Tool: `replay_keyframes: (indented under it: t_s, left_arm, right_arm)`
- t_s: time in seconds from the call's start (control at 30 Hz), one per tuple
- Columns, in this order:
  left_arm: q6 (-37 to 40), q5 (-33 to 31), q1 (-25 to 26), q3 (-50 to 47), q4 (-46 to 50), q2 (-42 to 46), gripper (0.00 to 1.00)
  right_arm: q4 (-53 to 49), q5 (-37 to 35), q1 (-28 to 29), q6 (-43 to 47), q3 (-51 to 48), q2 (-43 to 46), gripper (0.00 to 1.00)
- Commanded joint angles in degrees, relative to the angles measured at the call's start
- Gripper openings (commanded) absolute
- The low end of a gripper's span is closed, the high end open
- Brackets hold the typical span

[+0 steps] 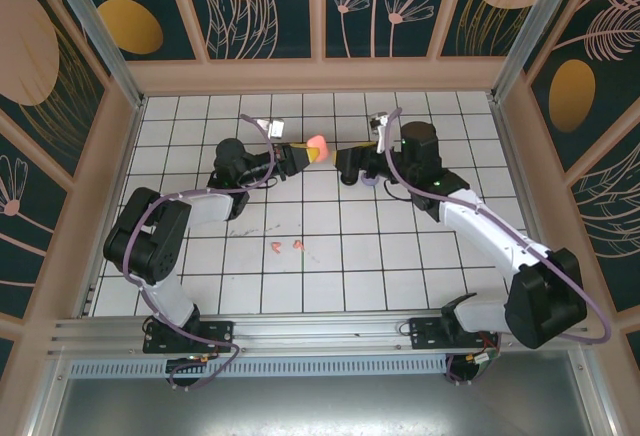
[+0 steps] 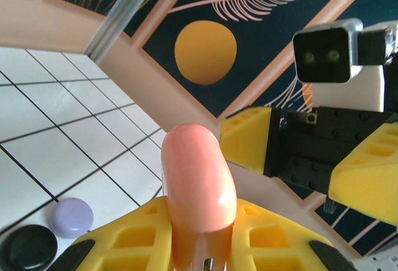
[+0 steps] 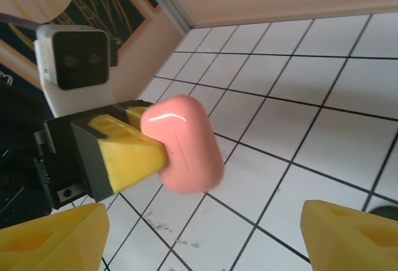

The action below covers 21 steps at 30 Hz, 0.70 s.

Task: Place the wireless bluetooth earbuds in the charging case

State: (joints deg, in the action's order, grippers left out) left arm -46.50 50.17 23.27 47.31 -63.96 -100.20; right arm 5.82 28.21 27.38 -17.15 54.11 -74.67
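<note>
The left gripper [image 1: 302,155] is clamped on a salmon charging case [image 1: 318,146], held in the air above the far middle of the white tiled table [image 1: 400,276]. In the left wrist view the case [image 2: 198,184] stands between the yellow fingers [image 2: 130,240]. Its lower end is cut off by the bottom edge of the frame, so it cannot be told whether the lid is open.

The right gripper [image 1: 345,165] faces the case from the right, just beside it, with its jaws spread wide and nothing between them. In the right wrist view its own fingers [image 3: 348,234] are cropped to yellow corners at the bottom edge. One left finger [image 3: 124,153] covers the left side of the case [image 3: 183,143].

Two salmon earbuds [image 1: 275,247] lie side by side on the tiles nearer the arm bases, well apart from the case. They are too small for their stems to be made out.

In the left wrist view, a lavender rounded piece [image 2: 73,215] and a black rounded piece [image 2: 28,246] rest close together on the table. The black one is cropped by the frame. They are perhaps other cases.
</note>
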Motion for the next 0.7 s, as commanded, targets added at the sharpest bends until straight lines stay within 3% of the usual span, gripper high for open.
replay_keyframes:
  t_s: [0.0, 0.67]
  left_arm:
    - [1.28, 4.0, 0.2, 1.91, 0.94, 3.33, 0.0]
    - [3.14, 6.89, 0.29, 3.06, 4.56, 5.96, 0.0]
  right_arm:
    - [4.2, 4.12, 0.3, 2.76, 2.44, -2.13, 0.8]
    - [5.33, -0.9, 0.0, 1.53, 4.44, -8.8, 0.72]
